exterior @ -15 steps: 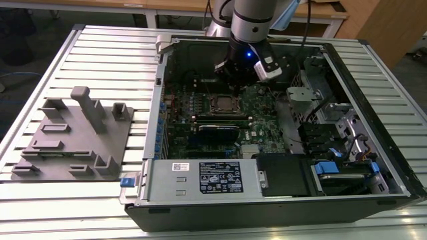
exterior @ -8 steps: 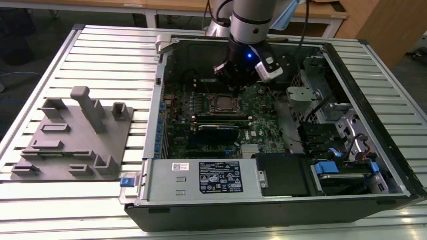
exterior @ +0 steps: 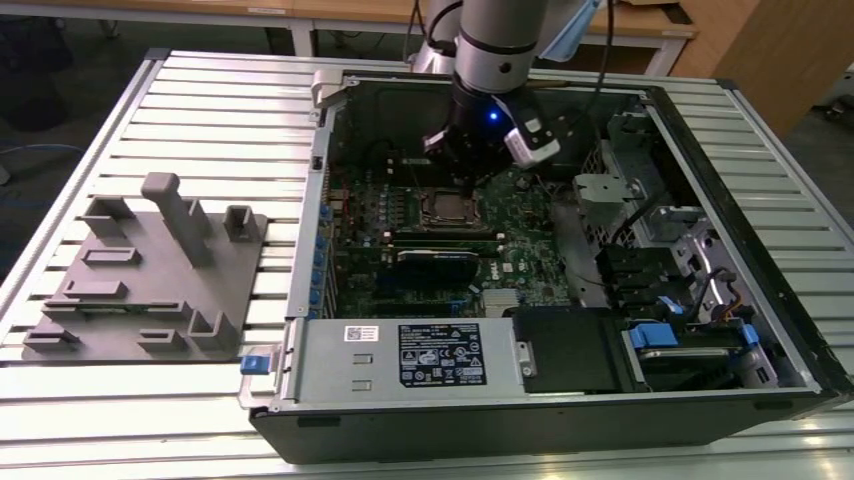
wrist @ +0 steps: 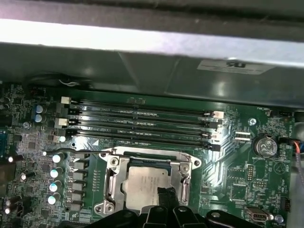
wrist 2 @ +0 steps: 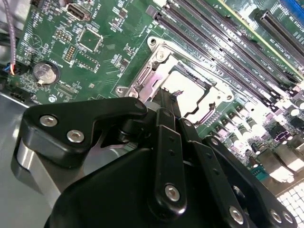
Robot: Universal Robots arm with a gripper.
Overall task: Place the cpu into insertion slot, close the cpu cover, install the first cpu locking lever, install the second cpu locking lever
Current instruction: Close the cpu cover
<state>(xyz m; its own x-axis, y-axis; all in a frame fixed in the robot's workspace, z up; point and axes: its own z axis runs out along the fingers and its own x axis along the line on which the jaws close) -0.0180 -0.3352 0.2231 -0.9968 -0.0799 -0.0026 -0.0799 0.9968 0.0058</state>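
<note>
Gripper (wrist: 166, 193) is pinched shut, holding nothing, tips right at the cpu (wrist: 142, 184); cpu cover (wrist: 116, 183) lies around it.

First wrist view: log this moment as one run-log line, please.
cpu: in place, top showing through cover window | cpu cover: down around chip | gripper: shut, tip at cover's edge beside chip

The fine print isn't legible on the power supply's (exterior: 334, 362) white label (exterior: 441, 357).
</note>
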